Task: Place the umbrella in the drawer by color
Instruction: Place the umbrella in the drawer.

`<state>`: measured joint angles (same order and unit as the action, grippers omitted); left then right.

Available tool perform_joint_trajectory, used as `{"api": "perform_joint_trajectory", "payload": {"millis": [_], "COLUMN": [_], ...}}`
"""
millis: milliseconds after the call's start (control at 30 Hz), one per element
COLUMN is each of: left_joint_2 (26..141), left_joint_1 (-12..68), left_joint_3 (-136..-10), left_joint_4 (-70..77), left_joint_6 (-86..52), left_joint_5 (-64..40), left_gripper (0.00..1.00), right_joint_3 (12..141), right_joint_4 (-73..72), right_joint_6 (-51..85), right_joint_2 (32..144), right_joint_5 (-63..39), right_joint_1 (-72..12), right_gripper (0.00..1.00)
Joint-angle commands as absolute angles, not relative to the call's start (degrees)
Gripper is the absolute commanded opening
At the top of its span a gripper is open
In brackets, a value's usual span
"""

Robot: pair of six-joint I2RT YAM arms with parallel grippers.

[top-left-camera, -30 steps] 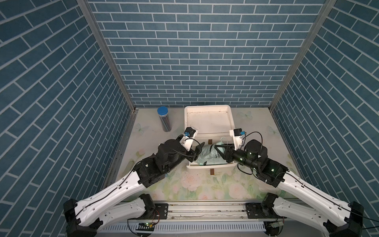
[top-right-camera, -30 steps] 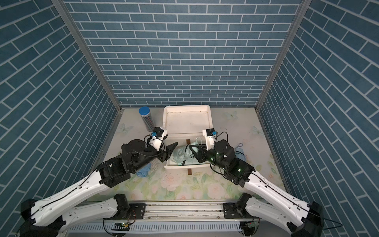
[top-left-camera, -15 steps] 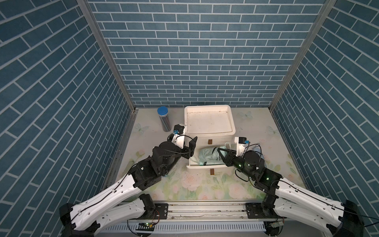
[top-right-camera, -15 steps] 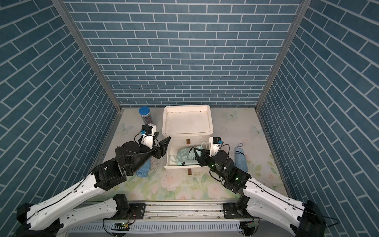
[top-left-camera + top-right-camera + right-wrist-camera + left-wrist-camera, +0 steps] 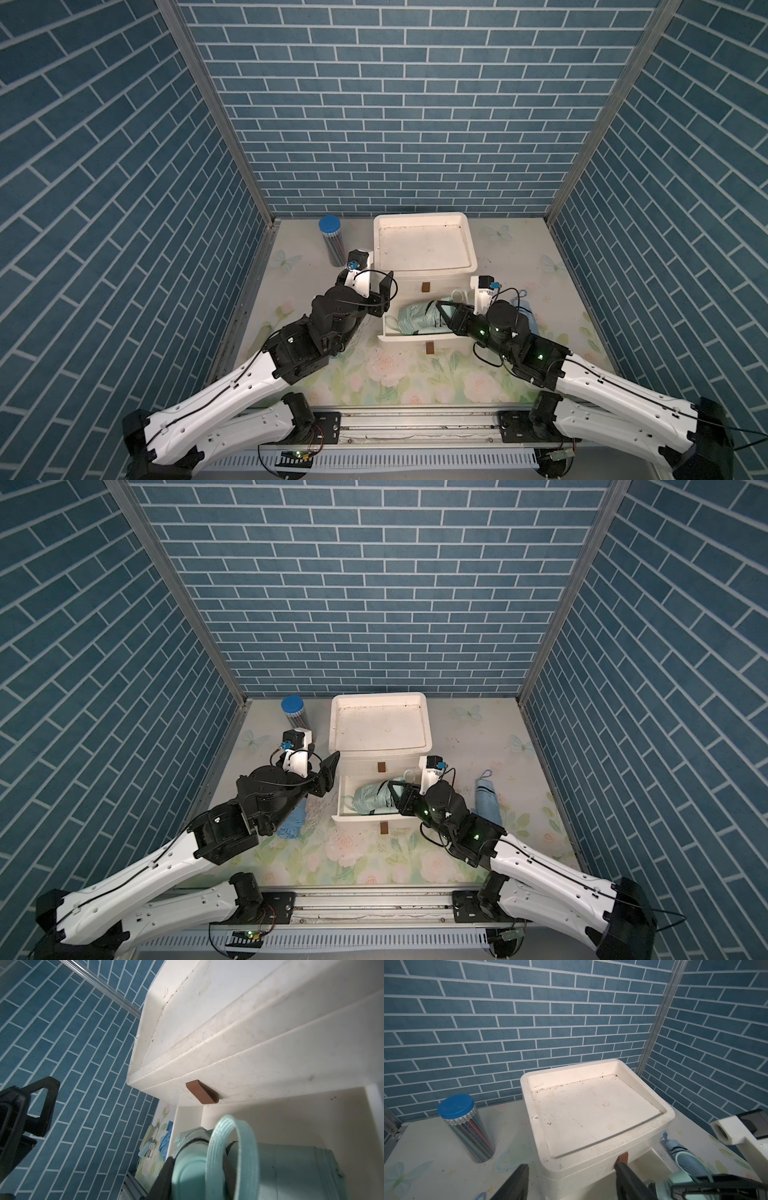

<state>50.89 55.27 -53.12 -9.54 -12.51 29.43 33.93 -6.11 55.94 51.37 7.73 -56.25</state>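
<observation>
counter (image 5: 415, 374): floral cover, across the lower middle of both top views.
left arm (image 5: 232, 386): enters from the lower left, reaching up to the left side of the drawer unit (image 5: 424, 249).
right arm (image 5: 602, 386): enters from the lower right, wrist over the right end of the lower drawer (image 5: 411, 343).
drawer unit: white, centre frame, recessed top stained. upper drawer closed. lower drawer pulled out toward the bottom of the frame.
contents of the lower drawer: two mint umbrellas (image 5: 417, 322), folded, lying crosswise.
jar (image 5: 331, 245): blue lid, upper left of the unit, upright, holds pencils.
left gripper (image 5: 571, 1182): spread wide, holding nothing, just beside the unit's left front corner.
right gripper (image 5: 441, 316): pinching one mint umbrella at its handle end, inside the drawer. the wrist strap (image 5: 228, 1147) loops up between the fingers.
hard to see: blue umbrella (image 5: 487, 802) lies on the counter right of the drawer, partly covered by the right arm. second blue umbrella (image 5: 293, 820) lies mostly under the left arm.
</observation>
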Motion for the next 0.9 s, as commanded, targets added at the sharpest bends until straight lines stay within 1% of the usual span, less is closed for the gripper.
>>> {"api": "perform_joint_trajectory", "payload": {"millis": [0,167,233,400,633,800,867], "left_joint_2": [50.45,50.35,50.52,51.05,51.35,51.85,52.12], "left_joint_1": [55.36,55.37,55.37,55.36,55.37,55.35,55.37], "left_joint_3": [-54.99,-55.46,-55.68,-55.9,-56.18,-55.99,-55.98], "left_joint_4": [-10.11,-11.59,-12.39,-12.36,-12.17,-12.92,-13.0], "left_joint_6": [-14.29,-15.5,-15.69,-15.72,-16.03,-16.85,-17.3], "left_joint_5": [34.39,34.32,32.78,29.79,30.32,30.56,30.62], "left_gripper": [0.7,0.73,0.75,0.75,0.75,0.76,0.77], "right_joint_3": [35.08,33.21,32.09,28.67,27.25,27.96,29.73], "right_joint_4": [-18.26,-23.66,-25.25,-25.93,-20.95,-19.34,-16.52], "right_joint_6": [58.39,59.57,59.62,61.69,66.04,67.57,67.44], "right_joint_2": [52.26,54.1,54.26,54.71,56.07,58.21,59.47], "right_joint_5": [8.24,10.31,10.89,12.64,13.83,12.24,11.78], "right_joint_1": [-56.5,-56.45,-56.51,-56.5,-56.48,-56.49,-56.39], "right_gripper": [0.0,0.0,0.0,0.0,0.0,0.01,0.27]}}
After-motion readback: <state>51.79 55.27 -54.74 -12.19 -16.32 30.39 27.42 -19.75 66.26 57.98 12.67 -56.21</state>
